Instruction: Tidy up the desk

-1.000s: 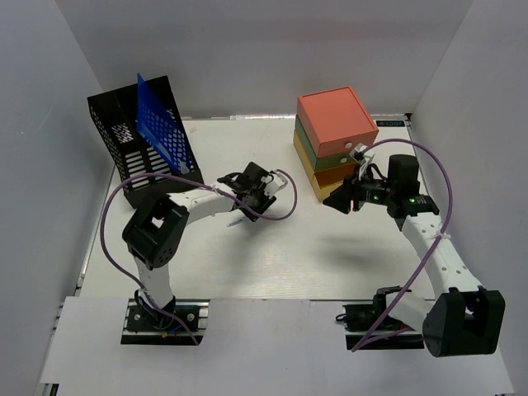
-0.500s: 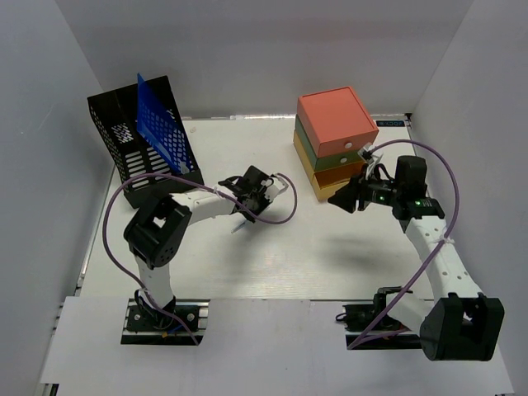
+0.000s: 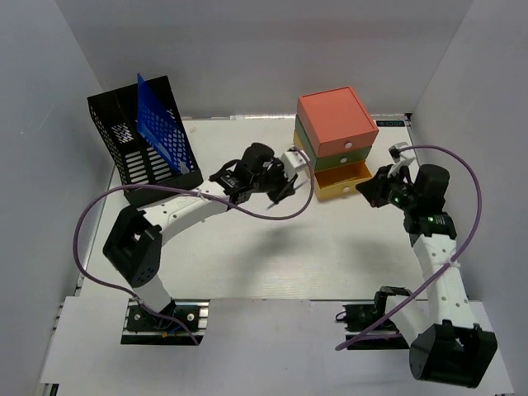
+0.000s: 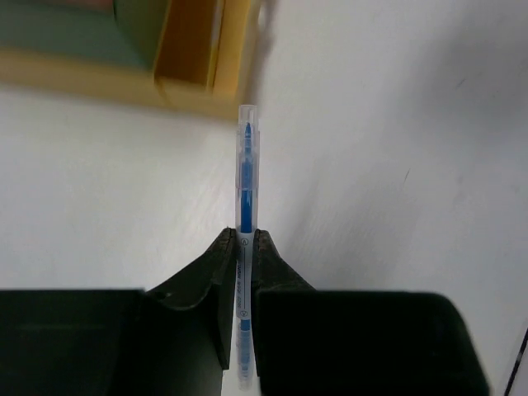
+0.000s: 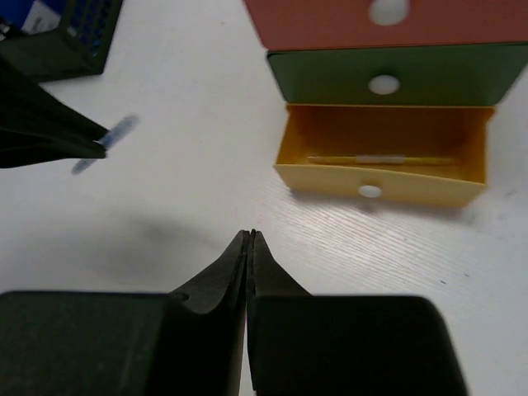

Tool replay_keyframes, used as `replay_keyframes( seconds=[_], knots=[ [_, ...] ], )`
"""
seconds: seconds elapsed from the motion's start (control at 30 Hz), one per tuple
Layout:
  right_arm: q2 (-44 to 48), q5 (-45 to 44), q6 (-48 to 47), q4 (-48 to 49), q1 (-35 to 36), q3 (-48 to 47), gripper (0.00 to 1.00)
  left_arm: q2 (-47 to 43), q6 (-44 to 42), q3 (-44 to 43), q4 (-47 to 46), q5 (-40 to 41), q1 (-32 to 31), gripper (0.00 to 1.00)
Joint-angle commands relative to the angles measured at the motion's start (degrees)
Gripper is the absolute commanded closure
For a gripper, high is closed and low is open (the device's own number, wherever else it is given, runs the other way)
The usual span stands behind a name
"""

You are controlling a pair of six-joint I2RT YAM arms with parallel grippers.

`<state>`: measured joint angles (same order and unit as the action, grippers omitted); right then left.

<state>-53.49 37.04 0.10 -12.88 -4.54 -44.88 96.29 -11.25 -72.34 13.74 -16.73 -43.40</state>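
A white, matte tabletop fills the floor of a white-walled enclosure and lies beneath both sets of jaws, seen from above. Small holes dot its far and left edges.

The left jaws hang over the middle of the tabletop, just left of a stack of drawers, and pinch a slim pen with a clear barrel and blue core. In the left wrist view the pen juts straight out past the dark, wedge-shaped jaws, its tip pointing toward the yellow drawer's corner. The jaws do not touch the surface.

The right jaws are pressed together with nothing between them. They sit above bare tabletop to the right of the stack, facing the drawer fronts.

The drawer box stands at the far edge, just right of centre: a smooth orange unit on top, green in the middle, and a yellow drawer at the bottom, pulled open. Each front has a round white knob. A thin pale stick lies lengthwise inside the yellow drawer.

At the far left stands a black mesh file rack, with a blue perforated sheet leaning in it.

Open white surface stretches between the two arms and toward the near edge. Purple cables loop beside each arm.
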Motion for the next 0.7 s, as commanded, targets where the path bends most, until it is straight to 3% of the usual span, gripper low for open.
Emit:
replay_keyframes(
  seconds=[0.0, 0.23, 0.5, 0.67],
  knots=[
    [4.4, -9.0, 4.3, 5.8, -1.7, 1.5, 1.00, 0.0, -3.7, -4.5, -8.5, -7.6, -0.8, 1.00],
    [7.9, -14.1, 7.1, 8.0, -5.0, 3.0, 1.00, 10.8, -2.5, -15.5, -17.8, -8.4, -2.4, 1.00],
    [8.2, -10.9, 7.7, 8.1, -7.0, 3.5, 1.00, 21.6, -1.0, -23.3, -30.9, -4.0, -4.8, 1.00],
    [8.7, -8.4, 7.9, 8.4, -7.4, 3.9, 1.00, 28.6, -0.7, -29.5, -32.7, -2.1, -5.3, 1.00]
  ],
)
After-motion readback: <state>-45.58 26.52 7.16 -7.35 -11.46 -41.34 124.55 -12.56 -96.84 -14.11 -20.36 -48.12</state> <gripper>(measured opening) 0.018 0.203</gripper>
